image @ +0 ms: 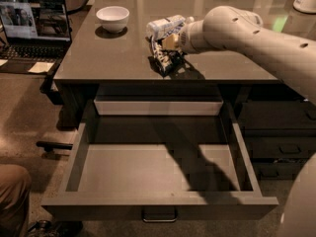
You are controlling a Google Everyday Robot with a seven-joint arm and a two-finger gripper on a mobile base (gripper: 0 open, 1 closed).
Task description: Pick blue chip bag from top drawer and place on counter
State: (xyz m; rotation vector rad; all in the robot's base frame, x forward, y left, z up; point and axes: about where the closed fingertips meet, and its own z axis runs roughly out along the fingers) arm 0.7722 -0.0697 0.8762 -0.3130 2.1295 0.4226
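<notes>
- One open laptop (34, 26) sits at 10 o'clock, its screen lit.
- One white bowl (112, 18) stands on the bench (98, 58) at 11 o'clock.
- One blue chip bag (165, 26) is at 12 o'clock on the bench. It is crumpled, with pale blue-white glare and darker print.
- One gripper (165, 60) slants down at the bag from the right, touching it. I cannot tell whether it is clamped or released.
- One top drawer (158, 209) is pulled out at 6 o'clock, with one handle (159, 215).
- One arm (247, 33) enters from 2 o'clock.
</notes>
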